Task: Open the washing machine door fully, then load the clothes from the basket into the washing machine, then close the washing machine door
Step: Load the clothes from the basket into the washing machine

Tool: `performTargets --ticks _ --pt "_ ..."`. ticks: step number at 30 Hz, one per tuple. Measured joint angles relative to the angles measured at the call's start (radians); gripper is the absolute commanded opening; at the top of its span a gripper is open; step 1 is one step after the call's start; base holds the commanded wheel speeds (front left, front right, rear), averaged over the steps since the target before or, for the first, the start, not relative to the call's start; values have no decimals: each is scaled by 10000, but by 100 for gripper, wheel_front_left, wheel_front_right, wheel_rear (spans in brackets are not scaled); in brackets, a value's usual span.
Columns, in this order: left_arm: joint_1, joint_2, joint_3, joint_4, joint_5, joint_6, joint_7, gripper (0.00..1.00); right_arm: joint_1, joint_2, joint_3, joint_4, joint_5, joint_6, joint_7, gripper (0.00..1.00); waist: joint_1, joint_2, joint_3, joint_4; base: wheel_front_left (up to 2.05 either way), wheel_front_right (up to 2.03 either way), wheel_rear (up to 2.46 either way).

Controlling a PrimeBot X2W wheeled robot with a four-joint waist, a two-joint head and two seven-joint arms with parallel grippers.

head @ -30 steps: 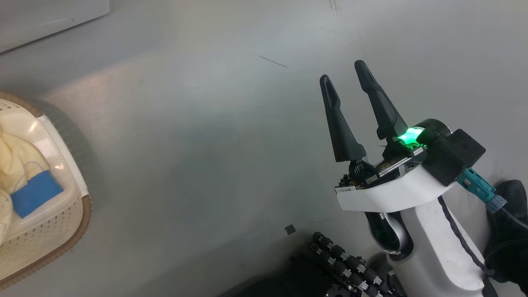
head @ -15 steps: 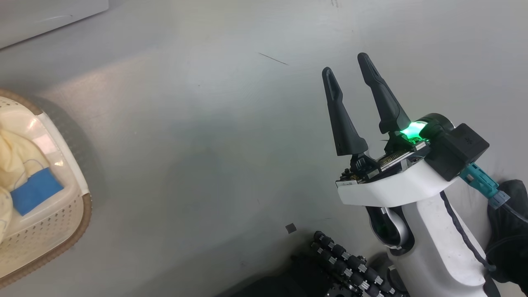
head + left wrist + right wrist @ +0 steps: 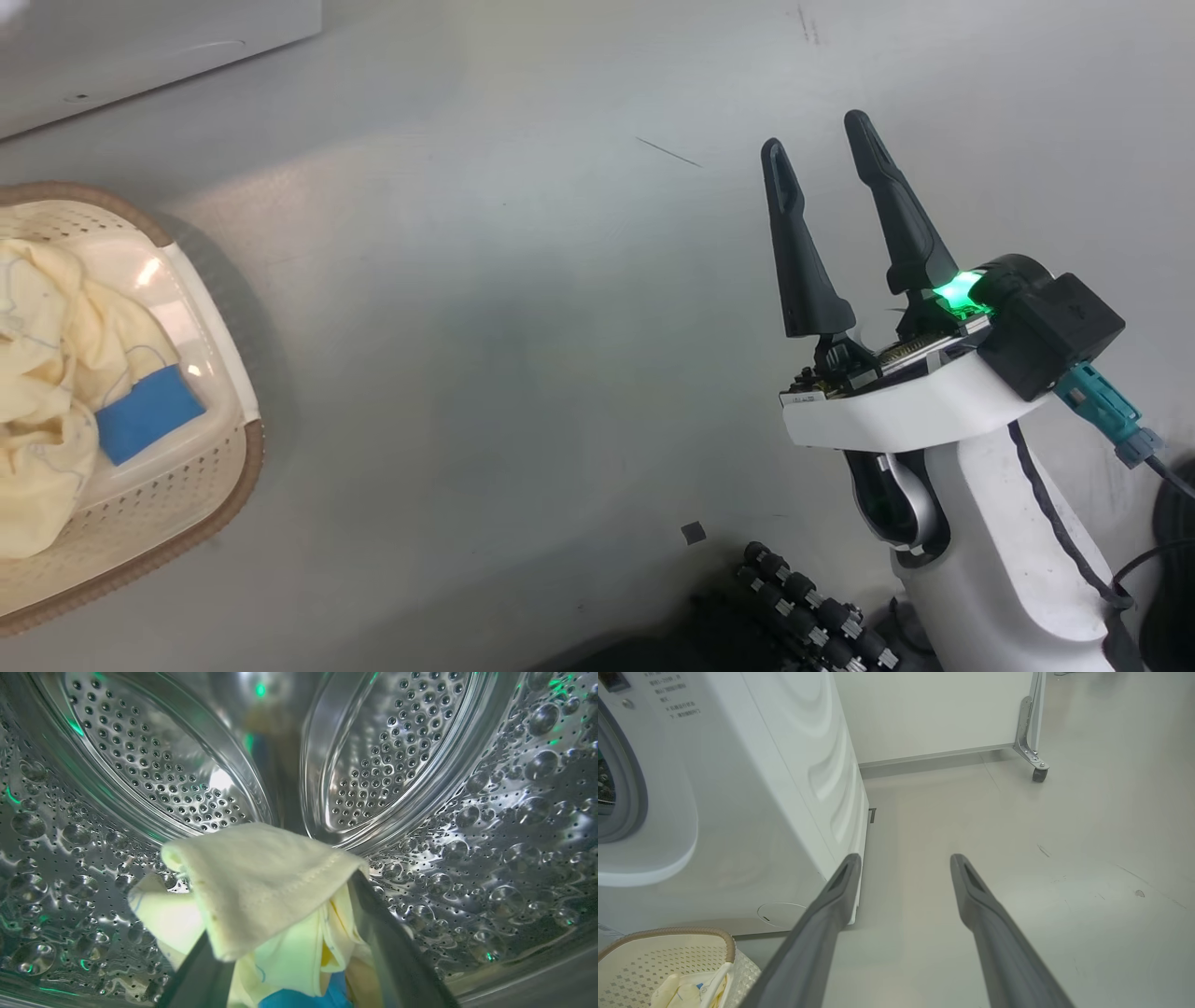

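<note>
- Your left gripper [image 3: 282, 905] is deep inside the perforated steel drum [image 3: 154, 765] of the big white front-loading washing machine [image 3: 752, 788]. Its fingers stand wide apart and pinch nothing, but a soft cream-yellow garment with a blue patch [image 3: 261, 882] lies draped over them.
- Your right gripper [image 3: 815, 131] hangs over the bare grey floor [image 3: 523, 327], fingers fully spread, holding nothing.
- More cream-yellow clothes [image 3: 56, 373] sit in the small cream perforated plastic basket with a brown rim [image 3: 187, 537], on the floor near the machine's front.
- Risk 1: if you pull the left arm straight out, cloth hooked on a finger will likely ride out with it and land on the grey rubber gasket [image 3: 637, 807] or the floor. Tip it off before you withdraw.
- Risk 2: any fabric left across the gasket would likely stop the door latching.
- Risk 3: the basket is cut off at the head view's left edge, so aiming the next pick from there is shaky.
- Writing: a few lines of small grey print [image 3: 672, 700] on the machine's front, too small to read. No brand legible.
</note>
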Motion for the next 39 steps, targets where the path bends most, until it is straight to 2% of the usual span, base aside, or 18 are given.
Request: performTargets --ticks 15,23,39 --pt "2303 -640 491 84 -453 -368 -2247 100 9 -8 -439 276 -539 6 0 100 0 0 -862 754 0 0 0" --pt "4313 -1398 788 -148 -723 -451 -3620 100 177 -13 -792 510 -1003 27 0 100 0 0 -1511 1268 0 0 0" --pt "8240 -3398 165 -1524 -443 -535 -3730 100 1218 -230 -1415 1078 -1563 150 0 100 0 0 -3210 2548 0 0 0"
